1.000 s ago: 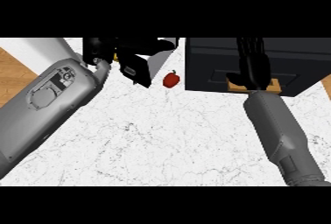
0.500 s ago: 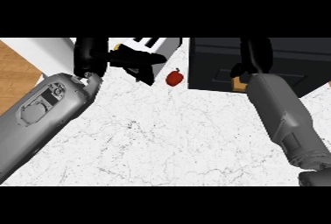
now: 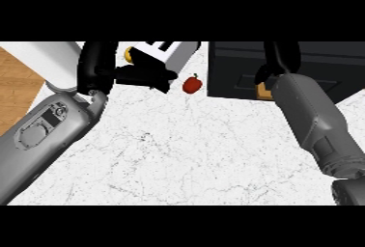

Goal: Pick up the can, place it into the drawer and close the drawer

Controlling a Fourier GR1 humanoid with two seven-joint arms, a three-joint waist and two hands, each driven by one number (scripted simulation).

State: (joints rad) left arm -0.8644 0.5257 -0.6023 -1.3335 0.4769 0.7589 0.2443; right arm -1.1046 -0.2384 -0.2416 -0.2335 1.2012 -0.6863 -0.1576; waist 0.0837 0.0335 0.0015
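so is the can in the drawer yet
Cannot tell. The right hand reaches over the dark drawer unit, hiding most of what is below it; only a small tan patch shows by the wrist, and no can is plainly visible.

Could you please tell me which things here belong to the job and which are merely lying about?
Job in hand:
dark drawer unit
right hand, at its front
left hand

Lying about:
white and black toaster beside the left hand
small red item on the marble counter
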